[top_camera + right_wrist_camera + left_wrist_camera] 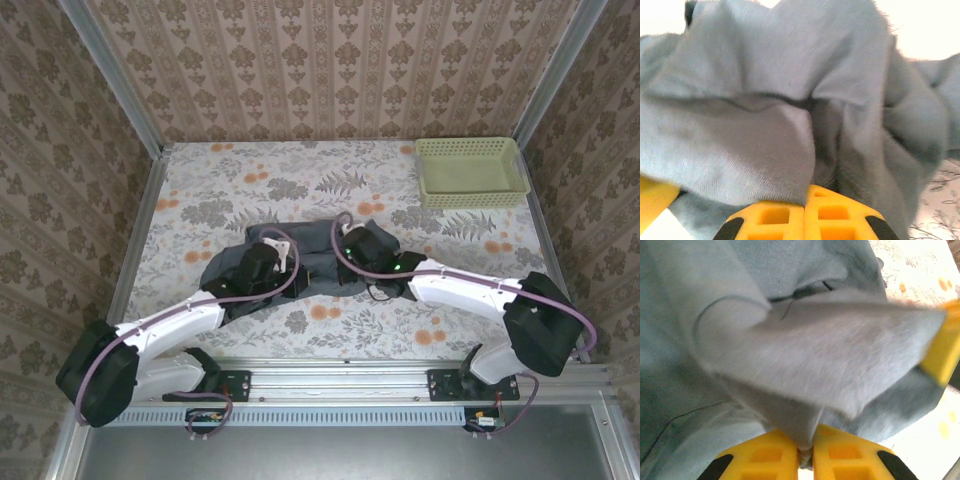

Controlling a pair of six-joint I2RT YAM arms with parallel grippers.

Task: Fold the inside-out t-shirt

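Observation:
The inside-out t-shirt (318, 268), dark slate blue-grey, lies bunched in the middle of the flowered table (250, 190). Both arms reach into it. My left gripper (272, 258) is over its left half and my right gripper (362, 250) over its right half. In the left wrist view the yellow fingers (772, 455) of the left gripper (807, 440) are shut, pinching a fold of the t-shirt (805, 355). In the right wrist view the right gripper (805, 197) is shut with the edge of a t-shirt (740, 150) flap caught at its tips. That flap stretches between the two grippers.
A pale green basket (470, 170) stands at the back right of the table. Patterned walls close in the back and both sides. A metal rail (340, 385) with the arm bases runs along the near edge.

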